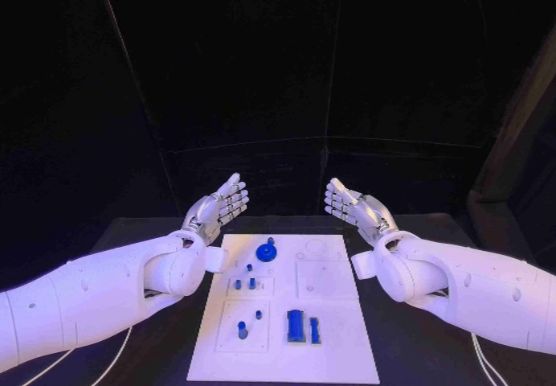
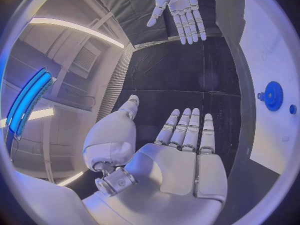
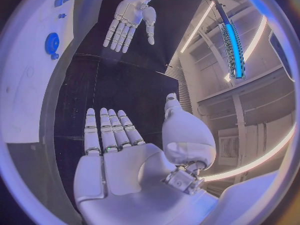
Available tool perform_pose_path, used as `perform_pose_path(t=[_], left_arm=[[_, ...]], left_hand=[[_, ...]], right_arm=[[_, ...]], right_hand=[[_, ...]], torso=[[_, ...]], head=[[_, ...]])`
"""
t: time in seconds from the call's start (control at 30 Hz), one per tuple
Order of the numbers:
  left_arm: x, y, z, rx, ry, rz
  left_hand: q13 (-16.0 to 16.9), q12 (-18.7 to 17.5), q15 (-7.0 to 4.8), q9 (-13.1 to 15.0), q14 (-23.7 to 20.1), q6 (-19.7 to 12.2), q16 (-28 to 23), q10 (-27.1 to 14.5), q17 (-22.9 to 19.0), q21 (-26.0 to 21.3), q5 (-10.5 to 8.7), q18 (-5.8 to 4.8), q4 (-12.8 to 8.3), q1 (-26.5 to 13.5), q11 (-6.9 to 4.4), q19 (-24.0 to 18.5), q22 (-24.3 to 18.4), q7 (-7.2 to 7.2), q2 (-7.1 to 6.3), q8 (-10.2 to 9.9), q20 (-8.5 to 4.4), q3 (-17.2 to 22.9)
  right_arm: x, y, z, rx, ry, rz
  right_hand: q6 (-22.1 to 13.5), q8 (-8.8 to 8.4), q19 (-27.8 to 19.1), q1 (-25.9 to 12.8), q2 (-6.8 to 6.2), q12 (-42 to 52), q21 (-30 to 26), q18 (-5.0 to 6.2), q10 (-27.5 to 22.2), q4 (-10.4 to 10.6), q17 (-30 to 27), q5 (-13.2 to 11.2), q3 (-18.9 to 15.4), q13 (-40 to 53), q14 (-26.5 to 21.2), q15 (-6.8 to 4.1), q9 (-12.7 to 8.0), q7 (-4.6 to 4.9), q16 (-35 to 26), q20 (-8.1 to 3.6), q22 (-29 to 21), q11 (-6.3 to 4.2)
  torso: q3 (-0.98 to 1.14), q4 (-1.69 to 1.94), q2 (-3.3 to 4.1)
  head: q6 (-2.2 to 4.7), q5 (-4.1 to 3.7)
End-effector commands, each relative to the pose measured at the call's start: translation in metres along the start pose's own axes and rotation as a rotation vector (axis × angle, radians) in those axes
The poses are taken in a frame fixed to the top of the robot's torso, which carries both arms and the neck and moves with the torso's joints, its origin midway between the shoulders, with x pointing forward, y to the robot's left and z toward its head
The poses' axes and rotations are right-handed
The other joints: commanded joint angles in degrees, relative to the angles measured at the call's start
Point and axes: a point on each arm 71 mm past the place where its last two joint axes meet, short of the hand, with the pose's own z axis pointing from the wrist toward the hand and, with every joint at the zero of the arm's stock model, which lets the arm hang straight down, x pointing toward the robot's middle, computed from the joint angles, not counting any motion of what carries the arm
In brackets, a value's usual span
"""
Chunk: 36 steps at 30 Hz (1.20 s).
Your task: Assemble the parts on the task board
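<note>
The white task board lies in the middle of the black table. On it stand a round blue gear, several small blue pegs and two blue bars near the front. My left hand hovers above the board's far left corner, fingers straight and apart, holding nothing. My right hand mirrors it above the far right corner, also flat and holding nothing. In the left wrist view my left hand is spread, with the right hand opposite and the gear beside. The right wrist view shows my right hand, the left hand and the gear.
The black table extends beyond the board on both sides and behind it. Black curtains close off the back. White cables trail from both arms near the front corners.
</note>
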Motion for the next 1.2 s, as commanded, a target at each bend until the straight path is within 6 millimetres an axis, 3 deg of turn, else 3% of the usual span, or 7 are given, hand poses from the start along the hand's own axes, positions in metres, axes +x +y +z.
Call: perform_pose_path(t=[0.03, 0.07, 0.13, 0.17, 0.23, 0.27, 1.2], left_arm=[[0.004, -0.001, -0.009, 0.051, -0.136, 0.100], [0.007, -0.001, -0.012, 0.054, -0.148, 0.105], [0.012, 0.000, -0.017, 0.059, -0.169, 0.113], [0.014, 0.000, -0.019, 0.061, -0.178, 0.116], [0.018, 0.000, -0.022, 0.065, -0.194, 0.123], [0.020, 0.000, -0.025, 0.067, -0.203, 0.127], [0.023, 0.000, -0.029, 0.072, -0.220, 0.133]], left_hand=[[-0.27, -0.41, -3.69, -0.23, -8.15, -8.55, -2.35, -8.88, -0.87, -0.46, -0.44, -1.86, 0.13, -11.53, -5.36, -5.27, -5.59, -2.73, 0.21, -0.45, -2.66, -2.86], [-0.27, -0.41, -3.69, -0.23, -8.85, -9.27, -2.35, -9.64, -0.87, -0.46, -0.44, -1.86, 0.13, -12.51, -5.36, -5.73, -5.59, -2.73, 0.21, -0.45, -2.88, -3.11], [-0.27, -0.41, -3.69, -0.23, -9.96, -10.44, -2.35, -10.83, -0.87, -0.46, -0.44, -2.03, 0.13, -14.08, -5.36, -6.37, -5.59, -2.73, 0.21, -0.45, -3.34, -3.49], [-0.27, -0.41, -3.69, -0.23, -10.58, -11.07, -2.35, -11.52, -0.87, -0.46, -0.44, -6.18, 0.13, -14.95, -5.36, -6.83, -5.59, -2.73, 0.21, -0.45, -3.48, -3.68], [-0.27, -0.41, -3.69, -0.23, -11.67, -12.25, -2.35, -12.68, -0.87, -0.46, -0.44, -6.18, 0.13, -16.50, -5.36, -7.45, -5.59, -2.73, 0.21, -0.45, -3.93, -4.00], [-0.27, -0.41, -3.69, -0.23, -12.39, -12.98, -2.35, -13.50, -0.87, -0.46, -0.44, -6.18, 0.13, -17.53, -5.36, -7.97, -5.59, -2.73, 0.21, -0.45, -8.09, -4.30], [-0.27, -0.41, -3.69, -0.23, -24.94, -26.11, -2.35, -27.08, -0.87, -0.46, -0.44, -6.18, 0.13, -30.87, -5.36, -16.18, -5.59, -2.73, 0.21, -0.45, -8.09, -8.64]], right_arm=[[-0.004, 0.001, -0.008, -0.006, -0.183, 0.040], [-0.002, 0.001, -0.010, -0.003, -0.193, 0.045], [0.000, 0.001, -0.014, 0.004, -0.211, 0.053], [0.001, 0.000, -0.015, 0.006, -0.217, 0.056], [0.003, 0.000, -0.017, 0.010, -0.227, 0.060], [0.003, 0.000, -0.018, 0.011, -0.230, 0.062], [0.003, 0.000, -0.018, 0.012, -0.231, 0.062]], right_hand=[[-8.16, -0.44, -8.44, -12.29, -0.29, -0.41, -0.64, -2.17, -8.93, -0.11, -0.39, -1.45, 2.05, -0.78, -9.20, -1.98, -0.26, -4.60, -0.48, -2.43, -0.25, -3.99], [-8.85, -0.44, -9.16, -13.34, -0.29, -0.41, -0.64, -6.64, -9.72, -0.11, -0.39, -1.45, 6.11, -0.78, -9.97, -1.98, -0.26, -4.60, -0.48, -2.62, -0.25, -3.99], [-9.91, -0.44, -10.22, -14.90, -0.29, -0.41, -0.64, -2.62, -10.85, -0.11, -0.39, -1.45, 6.11, -0.78, -11.17, -1.98, -0.26, -4.60, -0.48, -2.94, -0.25, -3.99], [-10.52, -0.44, -10.91, -15.83, -0.29, -0.41, -0.64, -6.64, -11.53, -0.11, -0.39, -1.45, 6.11, -0.78, -11.87, -1.98, -0.26, -4.60, -0.48, -3.10, -0.25, -3.99], [-11.65, -0.44, -12.03, -17.54, -0.29, -0.41, -0.64, -6.64, -12.77, -0.11, -0.39, -1.45, 6.11, -0.78, -13.11, -1.98, -0.26, -4.60, -0.48, -7.38, -0.25, -3.99], [-12.43, -0.44, -12.83, -18.68, -0.29, -0.41, -0.64, -6.64, -13.61, -0.11, -0.39, -1.45, 6.11, -0.78, -13.98, -1.98, -0.26, -4.60, -0.48, -7.38, -0.25, -3.99], [-25.00, -0.44, -25.86, -32.53, -0.29, -0.41, -0.64, -6.64, -27.35, -0.11, -0.39, -1.45, 6.11, -0.78, -28.12, -1.98, -0.26, -4.60, -0.48, -7.38, -0.25, -3.99]], torso=[[0.12, 0.23, -0.43], [0.12, 0.23, -0.43], [0.12, 0.23, -0.43], [0.12, 0.23, -0.43], [0.12, 0.23, -0.43], [0.12, 0.23, -0.43], [0.12, 0.23, -0.43]], head=[[0.08, 0.03], [0.08, 0.03], [0.08, 0.03], [0.08, 0.03], [0.08, 0.03], [0.08, 0.03], [0.08, 0.03]])
